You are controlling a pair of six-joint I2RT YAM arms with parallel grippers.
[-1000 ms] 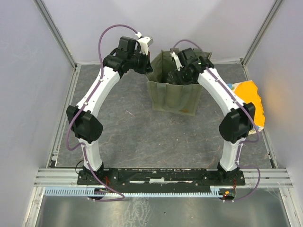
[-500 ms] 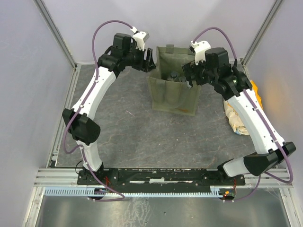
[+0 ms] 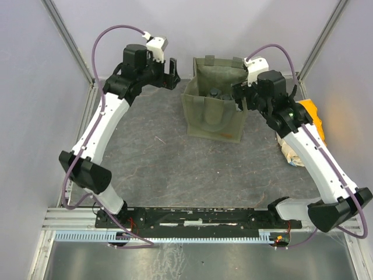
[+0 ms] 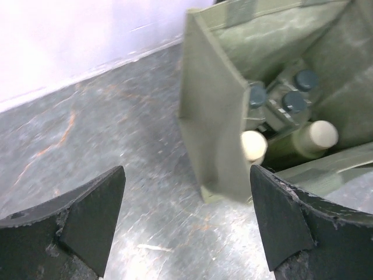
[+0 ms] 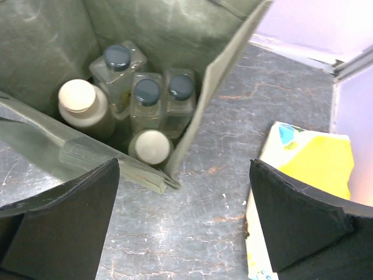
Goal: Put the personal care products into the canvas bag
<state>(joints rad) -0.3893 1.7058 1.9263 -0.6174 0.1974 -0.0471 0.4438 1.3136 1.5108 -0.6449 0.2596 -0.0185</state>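
The olive canvas bag (image 3: 211, 121) stands upright at the back middle of the table, its mouth open. Inside it stand the personal care products: three clear bottles with dark caps (image 5: 147, 92) and two bottles with pale caps (image 5: 77, 96), close together. The left wrist view shows the same caps (image 4: 294, 102) past the bag's side wall (image 4: 213, 116). My left gripper (image 3: 170, 69) hangs open, apart from the bag on its left, empty. My right gripper (image 3: 240, 100) hangs open at the bag's right rim, above the table, nothing between its fingers.
An orange and cream plastic packet (image 3: 305, 119) lies to the right of the bag near the right wall, also seen in the right wrist view (image 5: 309, 169). Metal frame rails (image 3: 87, 116) edge the grey mat on both sides and at the back.
My left gripper has opened and drawn away to the left from the bag's rim. My right gripper has come up out of the bag and moved to the right.
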